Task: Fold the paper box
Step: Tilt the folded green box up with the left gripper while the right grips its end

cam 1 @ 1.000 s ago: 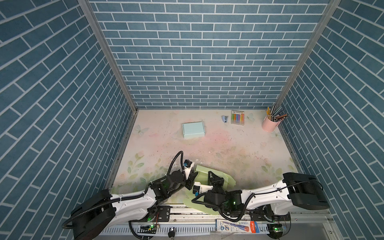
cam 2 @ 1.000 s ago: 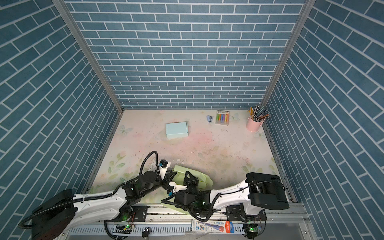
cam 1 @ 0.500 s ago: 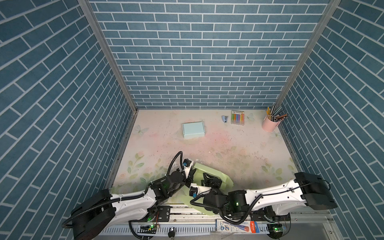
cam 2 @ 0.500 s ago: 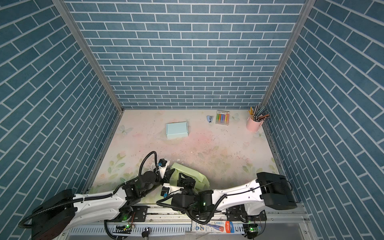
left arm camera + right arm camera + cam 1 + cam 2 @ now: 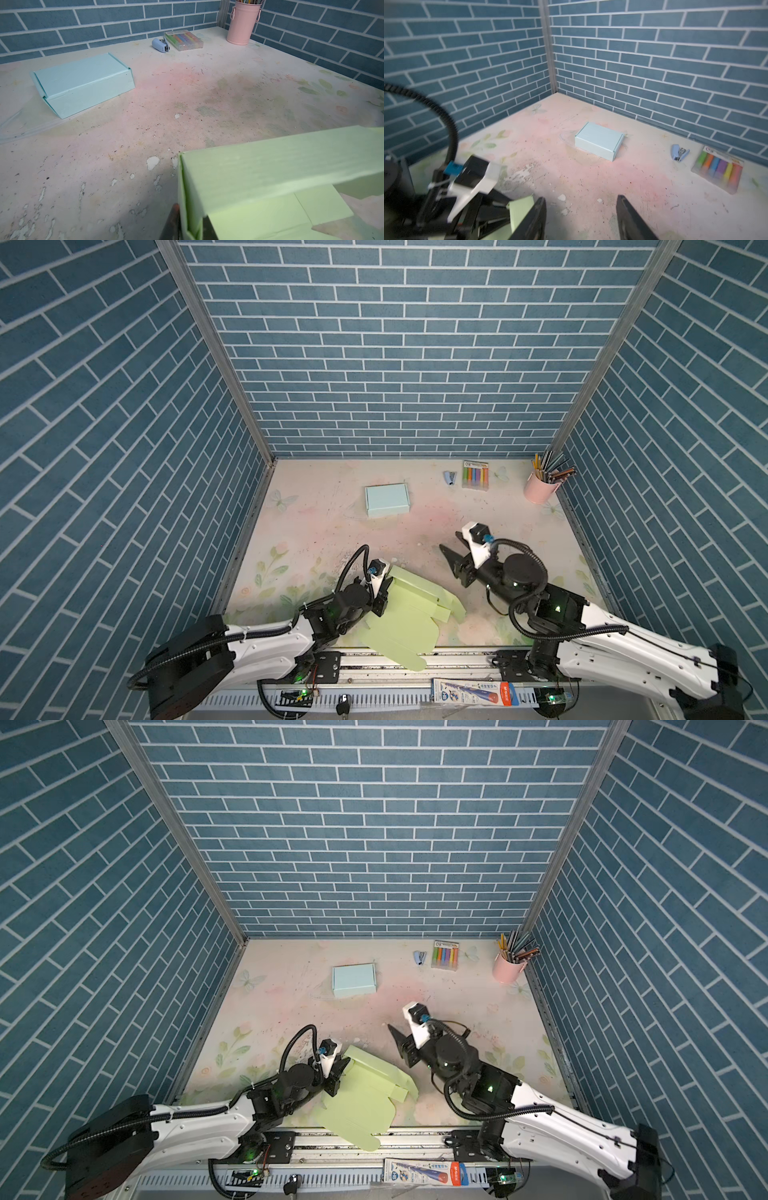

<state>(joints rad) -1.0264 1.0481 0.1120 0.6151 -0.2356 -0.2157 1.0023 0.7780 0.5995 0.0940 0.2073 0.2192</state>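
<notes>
The paper box (image 5: 409, 616) (image 5: 365, 1104) is a light green cut sheet, partly folded, lying at the table's near edge in both top views, with one flap hanging over the front rail. Its far side wall stands raised. My left gripper (image 5: 384, 593) (image 5: 338, 1071) is shut on the left end of that wall. In the left wrist view the jaws (image 5: 190, 214) pinch a doubled green edge of the box (image 5: 270, 170). My right gripper (image 5: 449, 541) (image 5: 397, 1020) (image 5: 581, 199) stands open and empty above bare table, to the right of the box and apart from it.
A folded light blue box (image 5: 386, 499) (image 5: 598, 141) sits mid-table toward the back. A blue stapler (image 5: 449, 477), a pack of coloured markers (image 5: 475, 475) and a pink cup of pencils (image 5: 540, 487) line the back right. Brick walls close three sides.
My right gripper opened, let go of the green box and swung away to the right and farther back. The left gripper kept its hold on the box.
</notes>
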